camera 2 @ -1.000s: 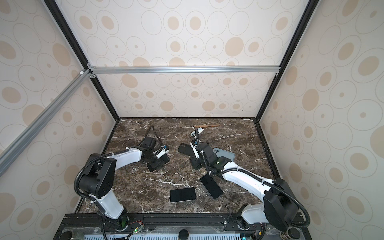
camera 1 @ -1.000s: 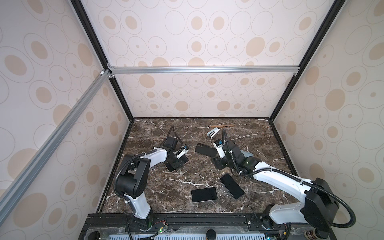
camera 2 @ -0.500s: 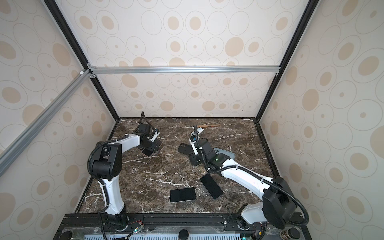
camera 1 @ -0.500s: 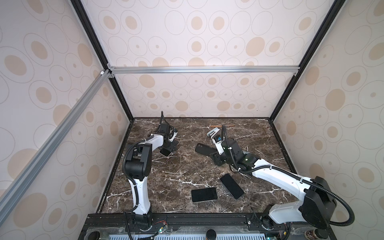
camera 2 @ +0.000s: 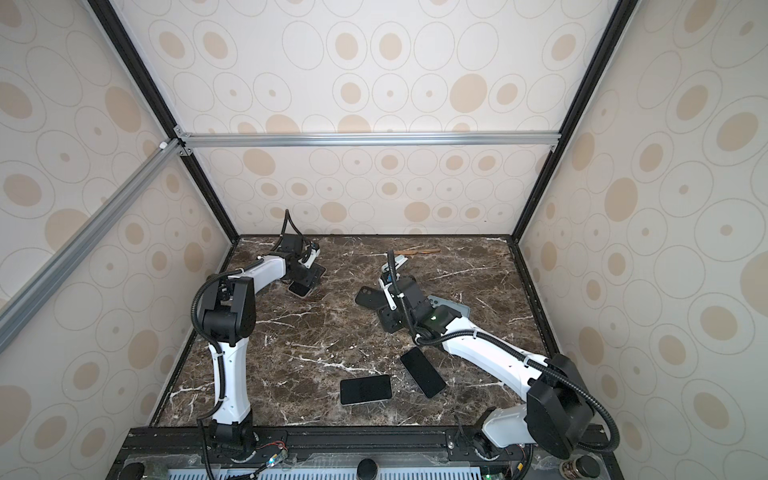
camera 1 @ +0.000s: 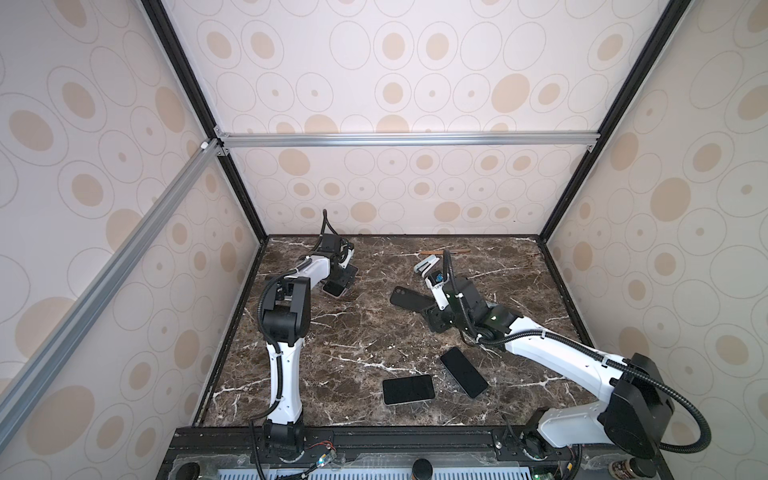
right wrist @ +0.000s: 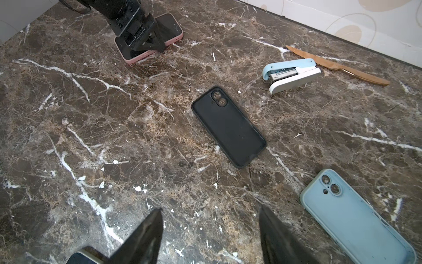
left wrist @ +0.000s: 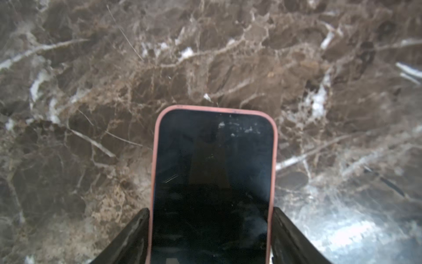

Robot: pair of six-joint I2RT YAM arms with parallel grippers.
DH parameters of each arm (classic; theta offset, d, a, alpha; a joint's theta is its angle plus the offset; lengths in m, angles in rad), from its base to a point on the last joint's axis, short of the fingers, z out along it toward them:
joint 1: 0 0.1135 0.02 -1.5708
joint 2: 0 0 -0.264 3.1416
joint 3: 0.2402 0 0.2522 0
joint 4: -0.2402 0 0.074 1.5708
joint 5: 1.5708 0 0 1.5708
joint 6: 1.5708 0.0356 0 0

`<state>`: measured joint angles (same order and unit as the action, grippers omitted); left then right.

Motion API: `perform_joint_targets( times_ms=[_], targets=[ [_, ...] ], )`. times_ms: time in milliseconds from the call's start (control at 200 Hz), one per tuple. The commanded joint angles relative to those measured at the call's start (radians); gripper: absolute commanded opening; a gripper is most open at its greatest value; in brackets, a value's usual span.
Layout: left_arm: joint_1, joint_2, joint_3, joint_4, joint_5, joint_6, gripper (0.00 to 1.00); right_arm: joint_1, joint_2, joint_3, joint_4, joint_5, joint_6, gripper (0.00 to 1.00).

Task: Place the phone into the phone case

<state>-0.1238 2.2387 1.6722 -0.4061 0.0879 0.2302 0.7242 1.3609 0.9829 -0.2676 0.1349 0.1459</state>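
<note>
Lower half of both top views: dark brown, white-veined table (camera 1: 353, 332), walled at back and sides, black rail along the near edge.

Upper left of the slab, close to the back-left corner: left gripper (camera 1: 340, 277), clamped across the width of the pink-cased phone (camera 1: 334, 289). Left wrist view: black screen up, pale specks near the far end, thin pink rim all round, a dark finger (left wrist: 134, 230) against each long side. On the marble or just above it; cannot tell which.

Right of centre: right gripper (right wrist: 210, 209), jaws apart and empty, above bare marble.

Lower centre: two bare phones (camera 1: 408, 389), screens dark, one crosswise, one slanted, near each other but apart.

Centre of the right wrist view: black case (right wrist: 228, 126), empty, camera cut-out toward upper left, clear marble on every side. Lower right there: blue case (right wrist: 356, 217), running off the frame's corner.

Near the back wall: stapler (right wrist: 292, 74), then knife (right wrist: 338, 66) just behind it.

Widest open room: the middle strip between the arms.
</note>
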Motion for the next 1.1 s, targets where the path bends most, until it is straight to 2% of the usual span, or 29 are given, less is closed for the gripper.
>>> perform_joint_targets(
  times_ms=[0,200,430,635,805,870,990,1095],
  targets=[
    [0.009,0.085,-0.015,-0.104,-0.082,0.015,0.71,-0.003,-0.031,0.036,-0.044,0.013,0.005,0.69],
    [0.010,0.017,-0.029,-0.071,-0.050,0.012,0.81,-0.004,-0.007,0.083,-0.087,-0.002,0.016,0.70],
    [0.010,-0.046,-0.046,-0.053,-0.050,0.014,0.85,-0.003,0.009,0.099,-0.101,-0.030,0.041,0.71],
    [0.009,-0.137,-0.048,-0.039,-0.014,-0.009,0.81,-0.002,-0.009,0.092,-0.131,-0.019,0.051,0.71],
    [-0.022,-0.329,-0.110,0.020,0.014,-0.014,0.80,-0.004,-0.053,0.074,-0.236,0.055,0.094,0.71],
    [-0.050,-0.423,-0.161,0.063,0.042,-0.002,0.80,-0.005,-0.082,0.047,-0.269,0.077,0.119,0.77],
    [-0.120,-0.615,-0.304,0.175,0.108,0.056,0.81,-0.014,-0.140,-0.003,-0.359,0.069,0.177,0.84],
    [-0.198,-0.790,-0.491,0.294,0.218,0.151,0.85,-0.023,-0.200,-0.062,-0.439,0.026,0.232,0.89]
  ],
)
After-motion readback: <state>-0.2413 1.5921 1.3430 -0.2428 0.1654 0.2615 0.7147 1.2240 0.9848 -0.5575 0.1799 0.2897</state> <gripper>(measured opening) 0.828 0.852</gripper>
